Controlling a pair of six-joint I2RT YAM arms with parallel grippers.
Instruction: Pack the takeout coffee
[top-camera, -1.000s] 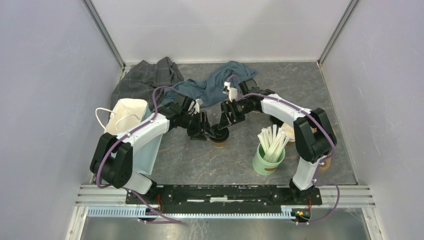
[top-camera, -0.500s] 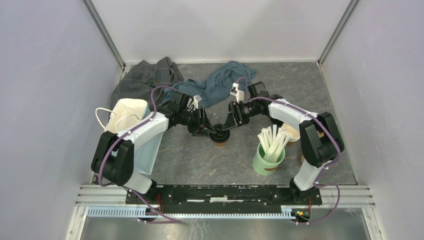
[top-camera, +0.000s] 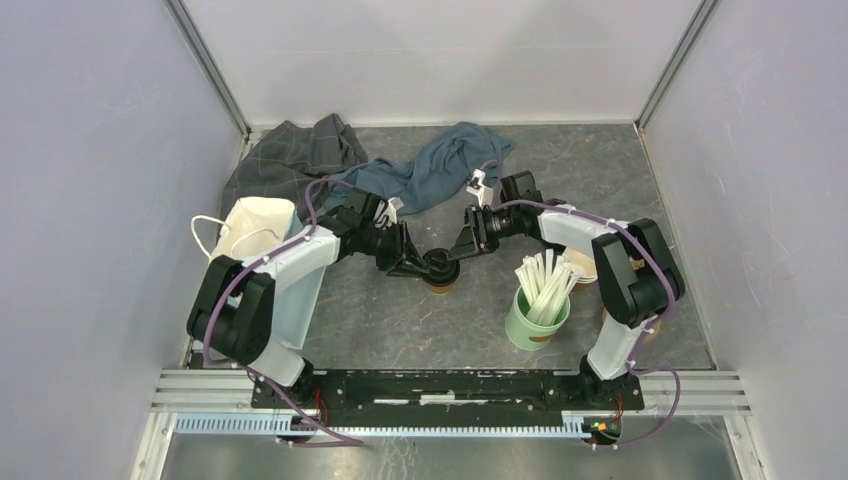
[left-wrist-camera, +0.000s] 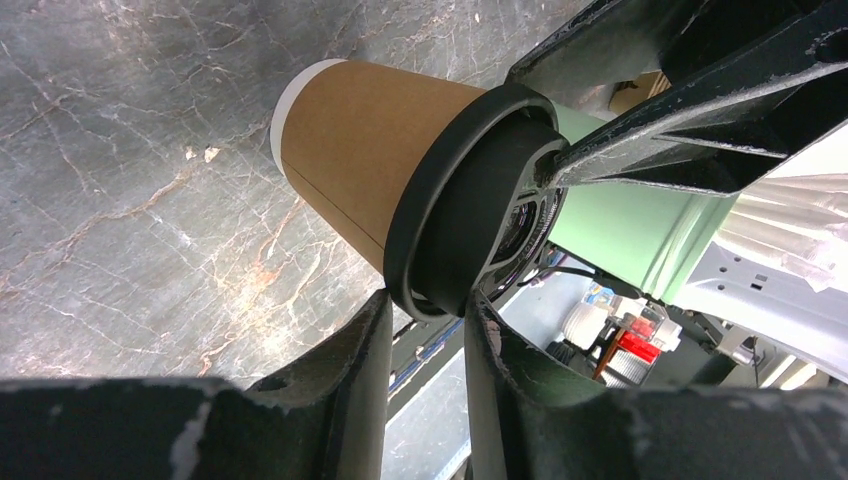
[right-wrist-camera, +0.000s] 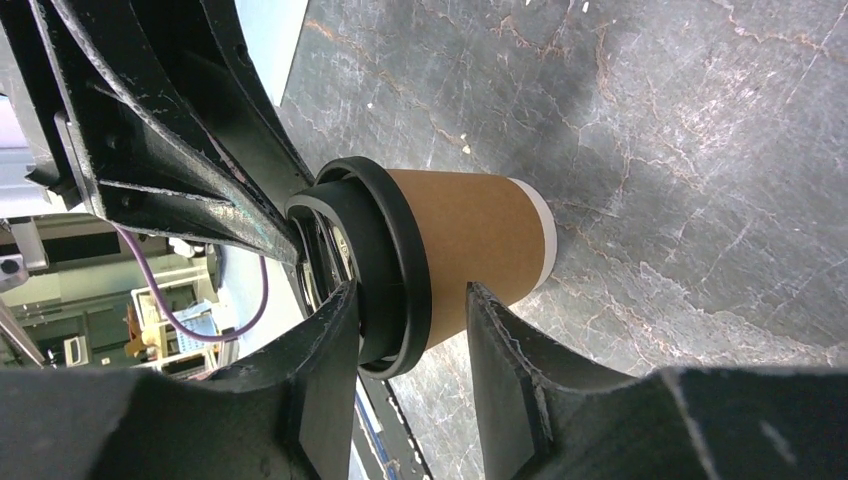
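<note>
One takeout coffee cup (top-camera: 441, 273), brown kraft with a black sip lid, stands upright mid-table. It shows in the left wrist view (left-wrist-camera: 365, 150) and the right wrist view (right-wrist-camera: 470, 245). My left gripper (top-camera: 424, 264) reaches in from the left, its jaws pinched on the lid's rim (left-wrist-camera: 430, 290). My right gripper (top-camera: 463, 247) comes from the right and is partly closed. Its fingers (right-wrist-camera: 335, 340) straddle the lid and upper cup wall with a gap on one side. The second lidded cup is not clearly in view.
A green cup of white wrapped straws stands right of the coffee, with lidless cups (top-camera: 583, 266) behind it. A cream tote bag (top-camera: 252, 231) lies at the left. Grey and blue cloths (top-camera: 420, 170) lie at the back.
My left gripper has pushed in toward the cup and now grips the lid's rim. My right gripper has partly closed. The cup has stayed put.
</note>
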